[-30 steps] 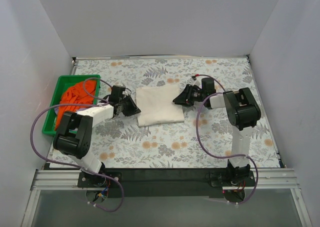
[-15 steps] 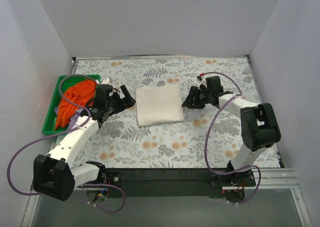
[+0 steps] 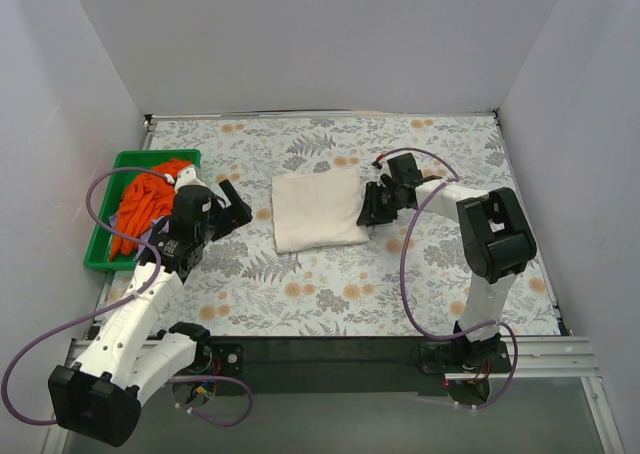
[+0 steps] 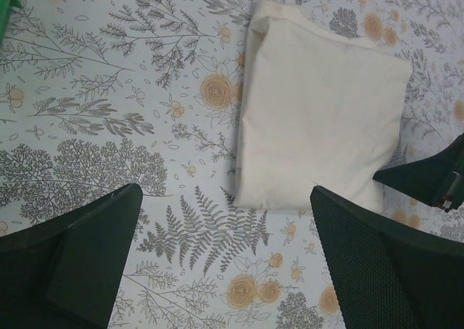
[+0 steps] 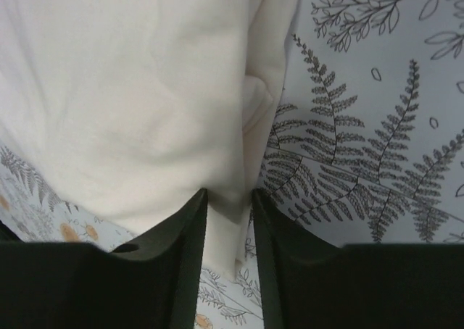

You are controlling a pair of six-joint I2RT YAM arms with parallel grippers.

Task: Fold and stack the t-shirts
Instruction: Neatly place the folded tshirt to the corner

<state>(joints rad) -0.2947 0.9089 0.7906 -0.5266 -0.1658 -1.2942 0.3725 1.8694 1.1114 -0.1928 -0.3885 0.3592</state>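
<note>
The cream t-shirt [image 3: 318, 209] [image 4: 319, 126] [image 5: 130, 90] lies folded in a rectangle on the floral table. My right gripper [image 3: 368, 211] [image 5: 229, 198] is at its right edge, the jaws narrowed on a fold of the cream cloth. My left gripper [image 3: 238, 204] [image 4: 225, 220] hangs open a short way left of the shirt, with only tablecloth between its fingers. The orange t-shirt [image 3: 150, 196] lies bunched in the green tray [image 3: 150, 155]. A sliver of lavender cloth [image 3: 147, 237] peeks out beside the left arm.
The tray stands along the left wall. White walls close the table at the back and on both sides. Purple cables loop from both arms. In the left wrist view the right gripper's dark tip [image 4: 428, 180] shows at the shirt's right corner.
The left gripper opened wide and drew back left from the cream shirt's edge. The right gripper pulled off to the right, then came back to the shirt's right edge and narrowed on the cloth.
</note>
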